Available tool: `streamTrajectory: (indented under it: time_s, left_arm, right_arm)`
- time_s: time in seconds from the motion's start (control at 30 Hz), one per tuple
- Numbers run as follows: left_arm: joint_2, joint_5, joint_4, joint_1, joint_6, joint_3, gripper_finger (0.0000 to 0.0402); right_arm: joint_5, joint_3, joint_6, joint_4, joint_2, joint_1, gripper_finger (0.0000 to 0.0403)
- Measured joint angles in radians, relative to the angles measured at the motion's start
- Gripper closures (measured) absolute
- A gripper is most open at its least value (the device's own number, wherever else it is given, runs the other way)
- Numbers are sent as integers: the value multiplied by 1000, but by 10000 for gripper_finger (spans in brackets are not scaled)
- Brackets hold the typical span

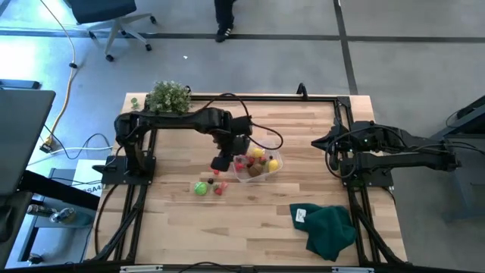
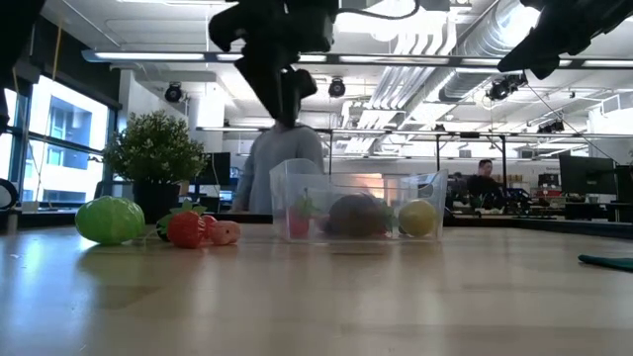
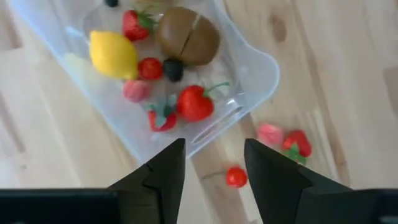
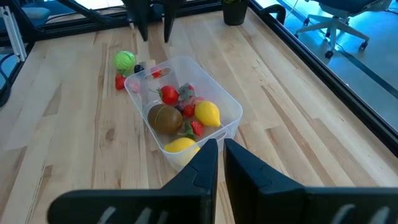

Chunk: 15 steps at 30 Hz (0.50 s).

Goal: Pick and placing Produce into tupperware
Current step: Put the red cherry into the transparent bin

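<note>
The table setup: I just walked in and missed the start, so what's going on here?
The left arm's claw hangs over the tub's edge with nothing between its fingers. The tub already holds a lemon, a brown fruit and several red pieces. A green piece and a few red ones lie on the table beside it. The right arm's claw waits shut at the table's right side.

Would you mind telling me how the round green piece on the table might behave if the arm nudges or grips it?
The green piece looks round and rests on the bare wooden table, so a nudge would probably send it rolling. It looks like smooth plastic, so it may slip between the fingers. It is the largest loose item, so the left gripper likely needs a wider opening.
</note>
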Motion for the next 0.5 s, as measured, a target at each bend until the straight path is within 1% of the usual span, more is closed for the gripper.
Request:
streamTrajectory:
  time_s: [0.2,0.5]
  left_arm:
    - [-36,-69,-19,-6,15,0,257]
    - [-91,-114,-21,-6,30,0,259]
  right_arm:
    - [0,0,0,0,0,0,384]
    - [0,0,0,0,0,0,384]
